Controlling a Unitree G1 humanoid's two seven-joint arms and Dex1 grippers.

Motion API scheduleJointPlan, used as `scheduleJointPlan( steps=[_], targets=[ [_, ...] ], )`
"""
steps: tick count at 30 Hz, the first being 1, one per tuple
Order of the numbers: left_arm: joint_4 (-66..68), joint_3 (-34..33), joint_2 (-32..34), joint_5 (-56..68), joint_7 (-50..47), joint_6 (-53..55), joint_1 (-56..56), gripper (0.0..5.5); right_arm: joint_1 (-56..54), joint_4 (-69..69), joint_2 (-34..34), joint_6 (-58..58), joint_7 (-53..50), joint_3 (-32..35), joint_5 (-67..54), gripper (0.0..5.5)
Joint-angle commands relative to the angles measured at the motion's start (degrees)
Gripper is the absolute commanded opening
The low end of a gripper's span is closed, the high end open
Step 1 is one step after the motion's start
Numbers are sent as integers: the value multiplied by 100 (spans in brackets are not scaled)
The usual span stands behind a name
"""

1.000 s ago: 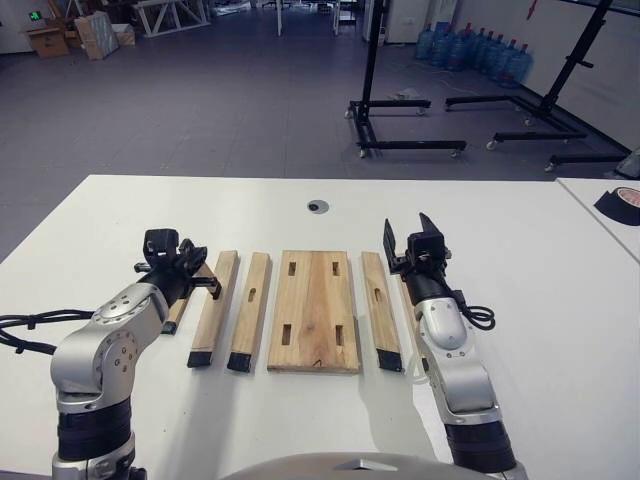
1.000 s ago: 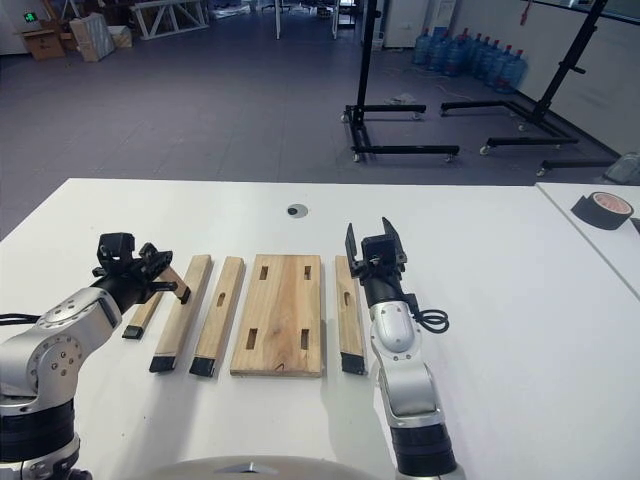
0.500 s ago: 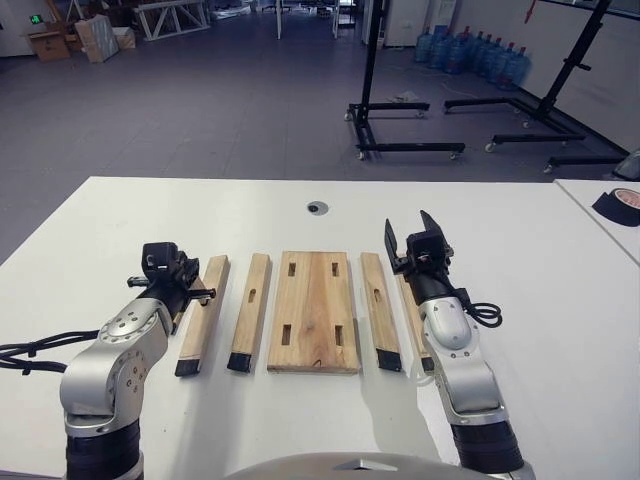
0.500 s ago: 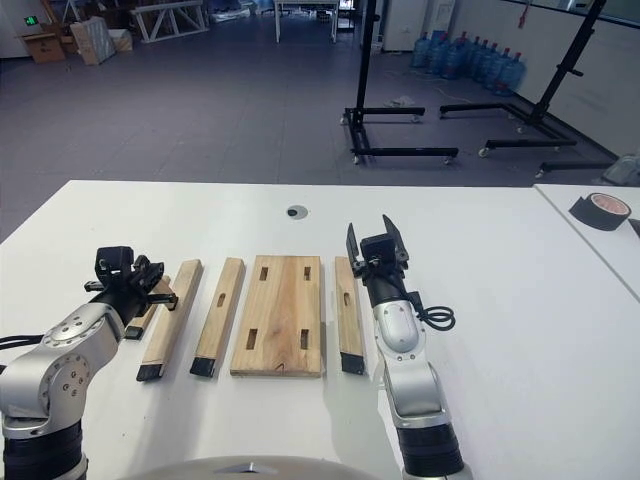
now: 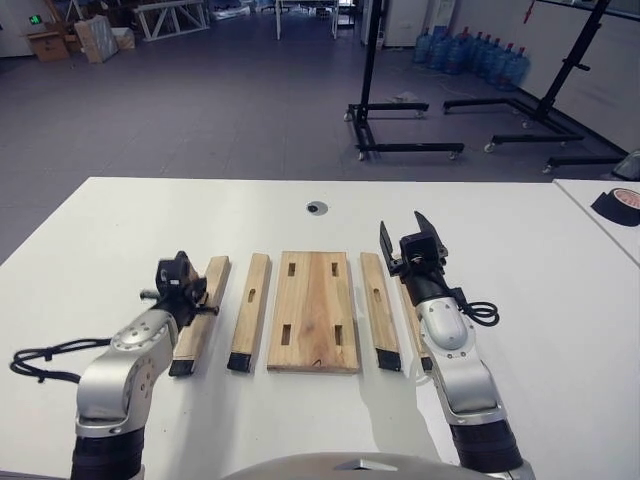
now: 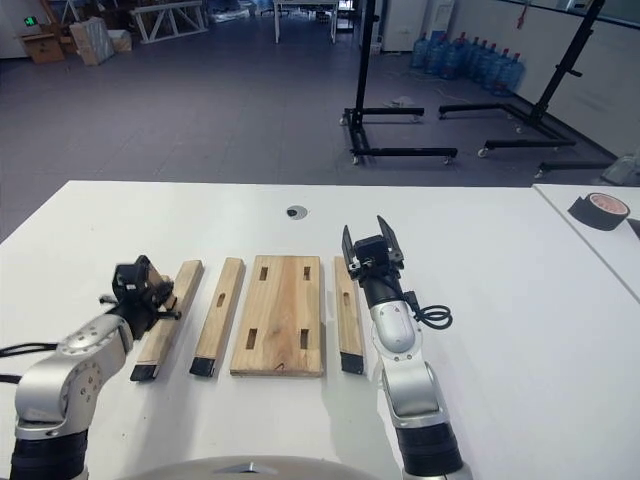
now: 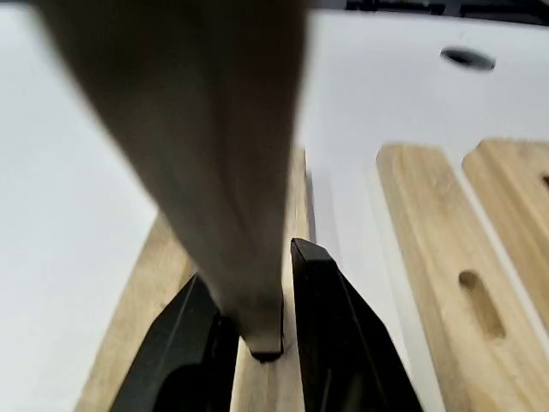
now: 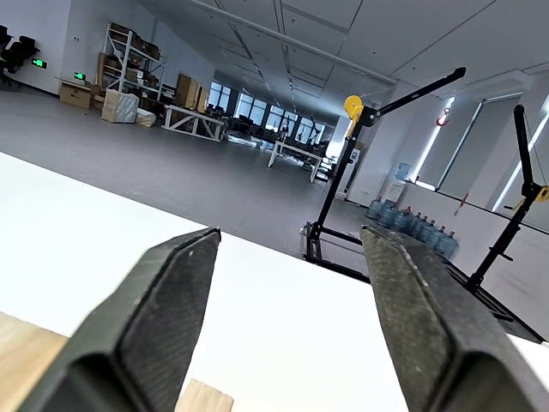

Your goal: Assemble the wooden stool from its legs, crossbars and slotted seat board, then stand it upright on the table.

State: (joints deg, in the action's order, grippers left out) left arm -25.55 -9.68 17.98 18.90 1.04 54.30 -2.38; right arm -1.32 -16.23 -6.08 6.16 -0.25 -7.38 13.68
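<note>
The left hand [image 5: 179, 284] pinches one end of a thin pale wooden crossbar [image 7: 197, 129], held over the leftmost black-tipped wooden leg [image 5: 196, 318] at the left of the white worktop [image 5: 120, 220]. Whether bar and leg touch I cannot tell. A second leg [image 5: 250, 310], slotted, lies just right of it. The flat wooden seat board with four slots [image 5: 314, 310] is in the middle, with a third leg [image 5: 378, 310] close on its right. The right hand [image 5: 403, 235] hovers spread and empty by that leg's far end.

All the parts look like dry solid wood: stiff, light, not fragile, and rough enough to grip. The crossbar, pinched at its end, would likely swing, so a hold nearer its middle seems steadier. The legs are probably best taken mid-length, clear of the slots. The board looks too wide to span, so an edge is the likelier hold. No label or writing is readable on any part.
</note>
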Motion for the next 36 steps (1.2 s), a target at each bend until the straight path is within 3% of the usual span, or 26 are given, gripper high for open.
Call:
scheduleJointPlan(
  steps=[1,10,15,20,27,33,36],
  targets=[
    [-40,-131,-100,-119,-28,-388,273,150,-125,108,-49,-129,-15,-46,146,299],
    [-553,54,114,-880,52,-1527,130,154,-145,200,-4,-233,-47,84,109,299],
    [-633,-209,318,-1064,186,-2098,529,154,-111,250,-2,-299,-65,81,163,299],
    [-242,-1009,281,-62,580,-2625,1928,154,-158,287,-25,-297,-53,56,220,299],
    [1014,-1455,-38,1225,1051,-2360,2006,154,-264,433,-82,-363,-1,25,241,299],
    [2245,-719,-360,651,1622,-3134,851,154,-404,671,-38,-307,8,301,-89,299],
    [2417,-658,-285,542,1647,-3318,852,154,-437,629,-69,-297,40,364,-109,299]
  ],
)
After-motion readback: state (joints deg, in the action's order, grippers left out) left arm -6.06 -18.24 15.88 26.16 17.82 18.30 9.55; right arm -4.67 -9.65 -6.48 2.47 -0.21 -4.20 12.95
